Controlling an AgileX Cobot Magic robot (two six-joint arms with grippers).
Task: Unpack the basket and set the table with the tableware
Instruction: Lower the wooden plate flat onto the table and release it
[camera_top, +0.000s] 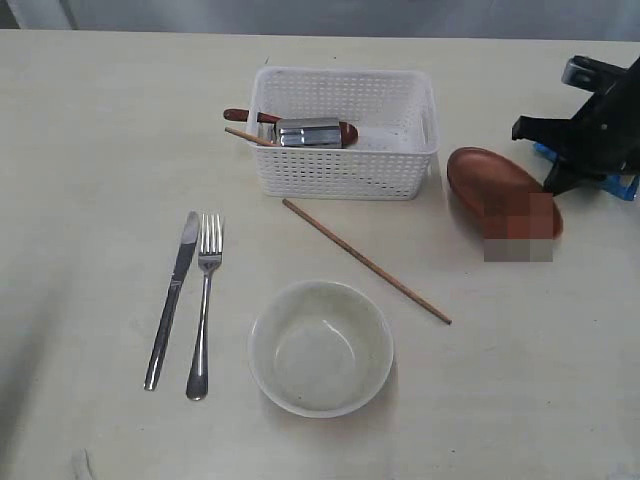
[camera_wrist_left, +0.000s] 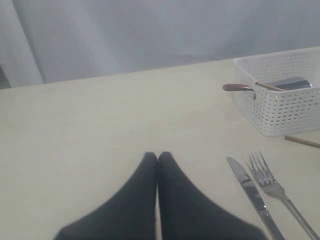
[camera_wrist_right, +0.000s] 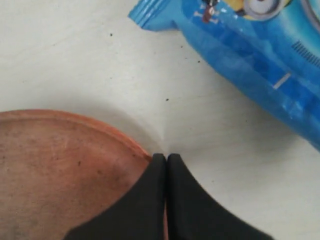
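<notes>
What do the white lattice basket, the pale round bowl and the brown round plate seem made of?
White lattice basket: moulded plastic, judging by its uniform perforated walls. Pale round bowl: probably glazed ceramic, smooth, faintly speckled. Brown round plate: matt reddish surface, wood or plastic, unclear.

Blur over part of plate (camera_top: 488, 180)

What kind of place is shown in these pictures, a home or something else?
Probably a robot test bench, not a home: a cream table before a plain grey backdrop, with a black robot arm beside the plate.
</notes>
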